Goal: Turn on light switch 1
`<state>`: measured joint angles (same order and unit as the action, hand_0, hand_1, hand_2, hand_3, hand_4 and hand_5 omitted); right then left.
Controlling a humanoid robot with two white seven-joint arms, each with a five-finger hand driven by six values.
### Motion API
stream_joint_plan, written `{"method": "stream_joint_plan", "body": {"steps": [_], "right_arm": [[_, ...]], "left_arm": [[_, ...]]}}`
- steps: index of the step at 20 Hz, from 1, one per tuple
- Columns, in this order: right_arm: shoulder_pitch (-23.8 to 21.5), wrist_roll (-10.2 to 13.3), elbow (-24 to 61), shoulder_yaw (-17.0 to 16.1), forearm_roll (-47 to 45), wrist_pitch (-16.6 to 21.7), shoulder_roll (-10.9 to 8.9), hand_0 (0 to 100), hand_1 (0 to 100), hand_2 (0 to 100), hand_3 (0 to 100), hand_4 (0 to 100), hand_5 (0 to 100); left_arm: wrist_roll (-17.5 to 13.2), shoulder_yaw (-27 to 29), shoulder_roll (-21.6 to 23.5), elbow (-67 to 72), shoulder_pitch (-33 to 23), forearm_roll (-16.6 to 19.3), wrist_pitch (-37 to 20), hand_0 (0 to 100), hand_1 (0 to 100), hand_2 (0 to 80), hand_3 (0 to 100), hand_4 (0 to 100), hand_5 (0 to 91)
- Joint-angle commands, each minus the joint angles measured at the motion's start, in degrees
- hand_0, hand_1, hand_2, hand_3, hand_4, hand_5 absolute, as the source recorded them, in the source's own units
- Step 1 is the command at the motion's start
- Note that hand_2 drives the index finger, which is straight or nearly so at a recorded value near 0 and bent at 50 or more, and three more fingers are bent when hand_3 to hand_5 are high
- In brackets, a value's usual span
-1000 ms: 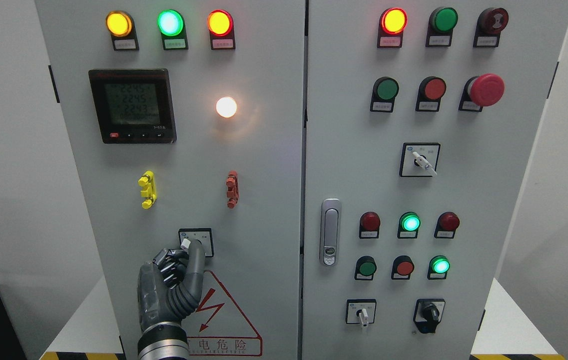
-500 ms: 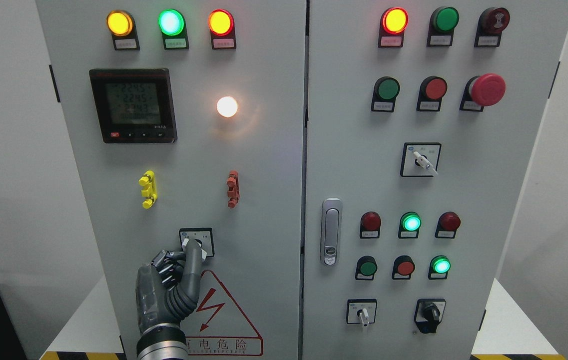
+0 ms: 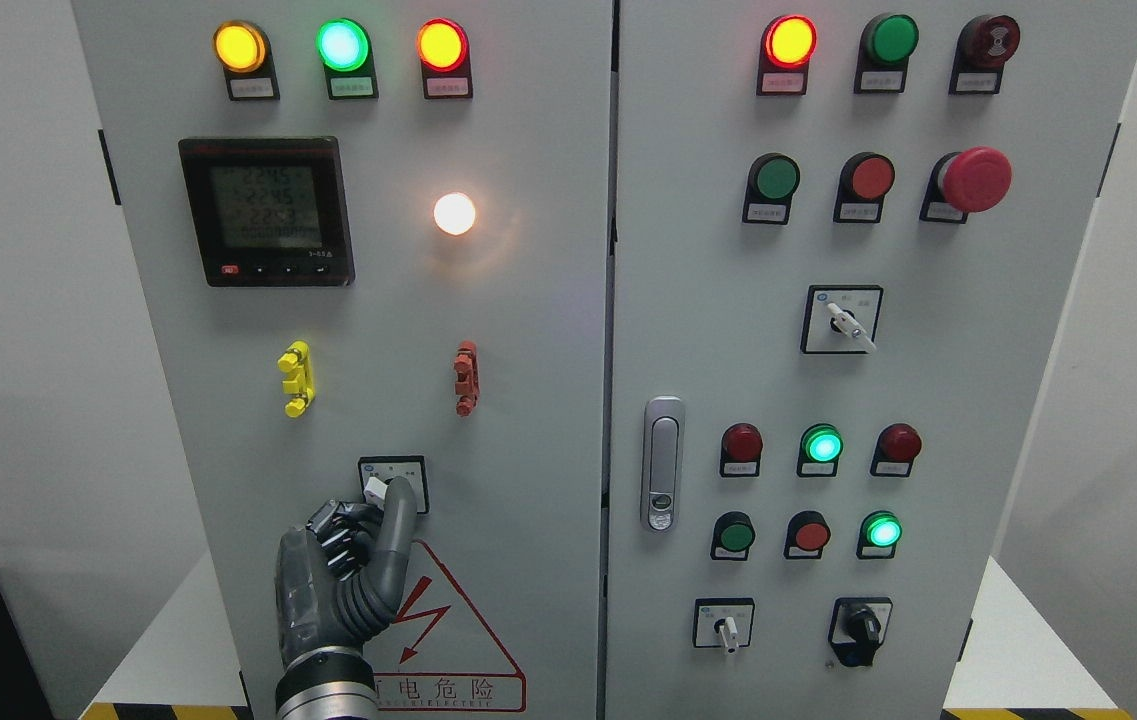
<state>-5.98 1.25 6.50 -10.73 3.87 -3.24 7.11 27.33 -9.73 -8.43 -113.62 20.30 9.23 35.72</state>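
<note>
The selector switch sits in a small black-framed plate low on the left cabinet door; its white knob end shows at the upper left. My left hand comes up from the bottom edge. Its thumb tip rests against the knob's right side, and the other fingers are curled into the palm. The hand hides most of the knob. Above it, the round white lamp is lit. My right hand is out of view.
A yellow clip and a red clip stick out above the switch. A black meter and three lit lamps are higher up. The right door carries a handle, buttons and more selectors.
The thumb has shifted slightly right along the switch since half a second ago, and the knob's white end now shows to its left. The lamp stays lit throughout.
</note>
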Motion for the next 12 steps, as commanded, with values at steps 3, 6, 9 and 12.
{"method": "stream_joint_plan", "body": {"steps": [3,6,9,12], "right_arm": [[0.0,-0.02,0.0,-0.08,0.0,-0.01,0.01,0,0,0,0,0,0],[0.0,0.07,0.0,0.01,0.0,-0.01,-0.08,0,0,0,0,0,0],[0.0,-0.02,0.0,0.01,0.0,-0.01,0.01,0,0,0,0,0,0],[0.0,-0.02,0.0,0.01,0.0,-0.01,0.01,0,0,0,0,0,0]], "left_arm": [[-0.08,-0.02,0.08,-0.11,-0.7,0.0,-0.12,19,45,65.2,100,98,88.3],[-0.08,-0.02,0.25,-0.2,-1.23,0.0,-0.47,19,45,65.2,100,98,88.4],[-0.08,-0.02,0.34,-0.28,-2.1,-0.09,-0.74,18,44,65.5,100,99,88.4],[-0.17,-0.02,0.34,-0.37,-2.81,-0.09,-1.0,18,44,66.6,100,99,88.7]]}}
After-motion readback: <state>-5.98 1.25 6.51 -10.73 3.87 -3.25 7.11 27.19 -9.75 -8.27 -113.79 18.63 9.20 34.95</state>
